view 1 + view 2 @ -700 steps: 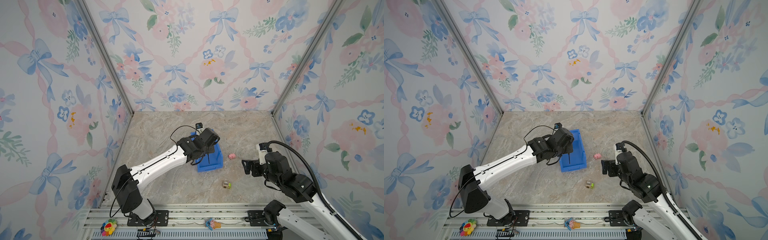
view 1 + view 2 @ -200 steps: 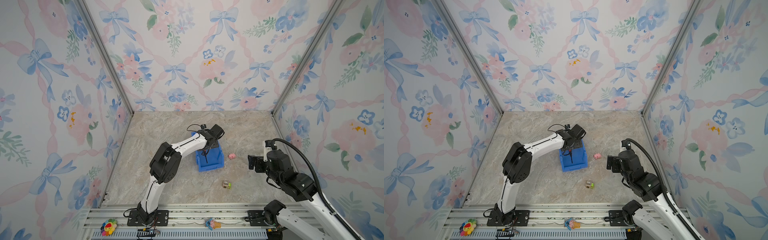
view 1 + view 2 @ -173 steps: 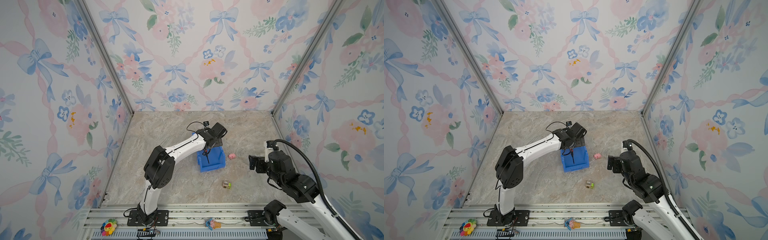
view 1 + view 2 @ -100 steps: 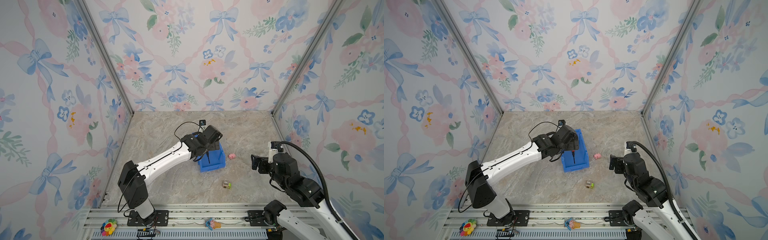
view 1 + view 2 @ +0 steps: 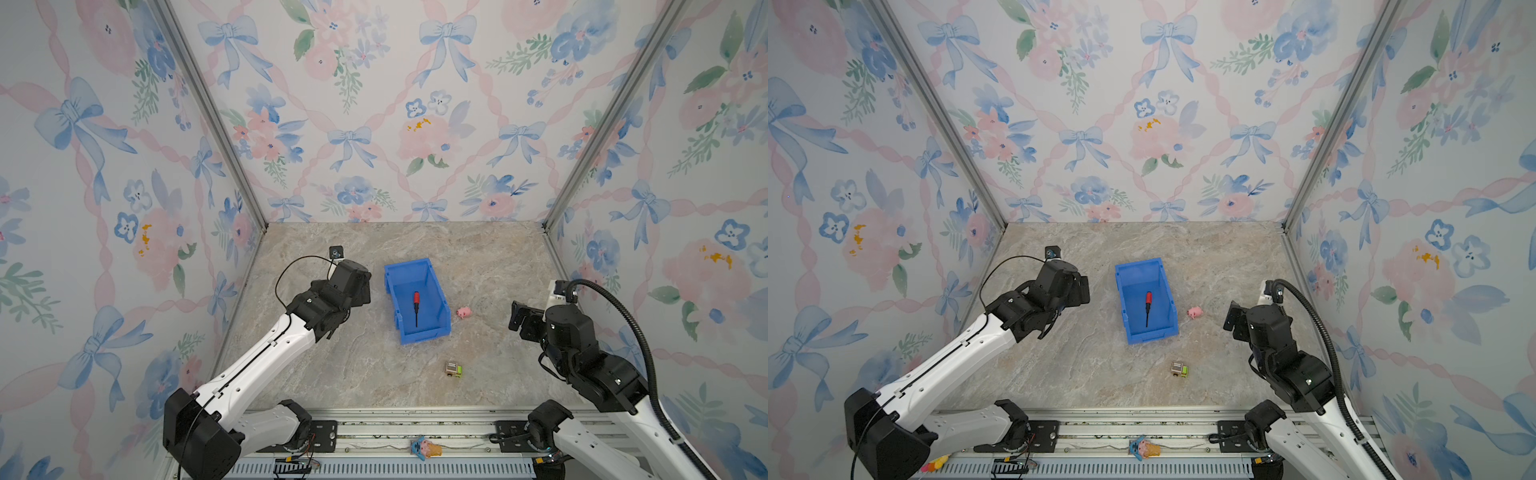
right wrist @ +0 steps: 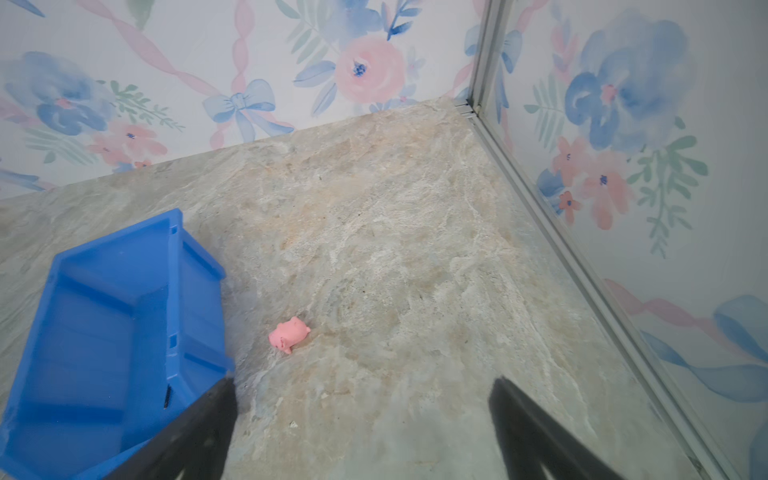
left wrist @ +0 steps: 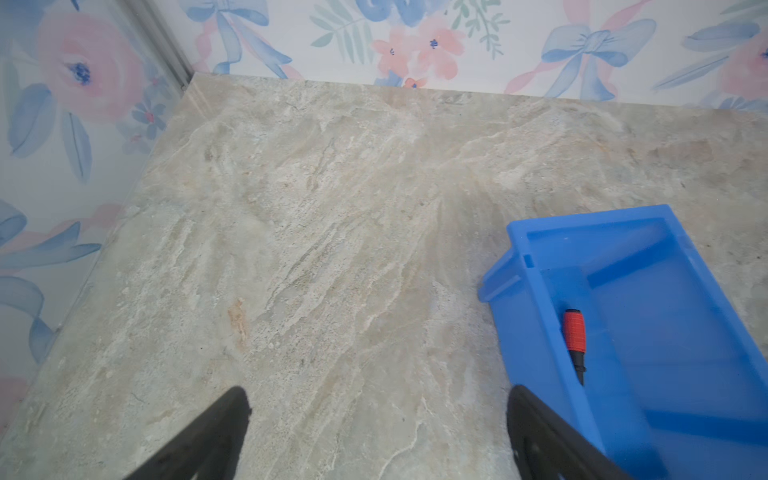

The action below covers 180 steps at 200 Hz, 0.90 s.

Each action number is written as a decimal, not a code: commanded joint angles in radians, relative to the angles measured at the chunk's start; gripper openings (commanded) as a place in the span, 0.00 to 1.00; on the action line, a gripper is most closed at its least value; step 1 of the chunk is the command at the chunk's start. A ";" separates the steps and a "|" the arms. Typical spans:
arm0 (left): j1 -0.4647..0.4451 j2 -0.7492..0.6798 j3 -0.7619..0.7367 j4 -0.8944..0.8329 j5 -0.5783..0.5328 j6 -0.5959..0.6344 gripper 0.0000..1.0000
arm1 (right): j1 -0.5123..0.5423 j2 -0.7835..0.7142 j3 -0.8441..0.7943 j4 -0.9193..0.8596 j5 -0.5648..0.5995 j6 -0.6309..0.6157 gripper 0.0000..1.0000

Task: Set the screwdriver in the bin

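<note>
Placement stage, judged complete. The small slim screwdriver with a red handle, black collar and thin dark shaft (image 5: pixel 416 307) lies flat on the floor of the bright blue rectangular plastic bin (image 5: pixel 407 262). It lies roughly along the bin's long axis, handle toward the far wall and tip toward the lowered front lip, and nothing touches it.

The left gripper (image 7: pixel 378 397) hangs just beside the bin's left wall, outside the rim, with its fingers wide apart and empty. In the left wrist view one finger overlaps the bin's near corner, and whether it touches there cannot be told. The right gripper (image 6: pixel 362 384) hangs well to the right of the bin, its fingers also apart and holding nothing.

A small pink pig toy (image 5: pixel 463 312) lies just off the bin's right wall, and a small green-and-yellow toy car (image 5: pixel 454 369) sits in front of the lip.

What remains is probably only clearing off. The left arm should lift before moving away from the bin, fingers kept spread, so that no finger hooks the ribbed rim and shifts or tips the bin. The right arm need not approach.
</note>
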<state>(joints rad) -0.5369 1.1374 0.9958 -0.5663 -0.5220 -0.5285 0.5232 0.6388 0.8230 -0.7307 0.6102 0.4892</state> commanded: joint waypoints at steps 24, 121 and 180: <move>0.122 -0.156 -0.302 0.279 0.019 0.155 0.97 | -0.014 -0.106 -0.125 0.104 0.195 -0.106 0.97; 0.200 -0.518 -0.855 0.829 0.011 0.432 0.98 | -0.231 -0.068 -0.550 0.773 -0.039 -0.429 0.97; 0.269 -0.431 -0.929 1.067 0.040 0.474 0.98 | -0.521 0.105 -0.611 1.044 -0.373 -0.409 0.97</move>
<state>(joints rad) -0.2932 0.6552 0.0803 0.3252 -0.5079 -0.1024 0.0597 0.6697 0.2222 0.1165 0.4053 0.0841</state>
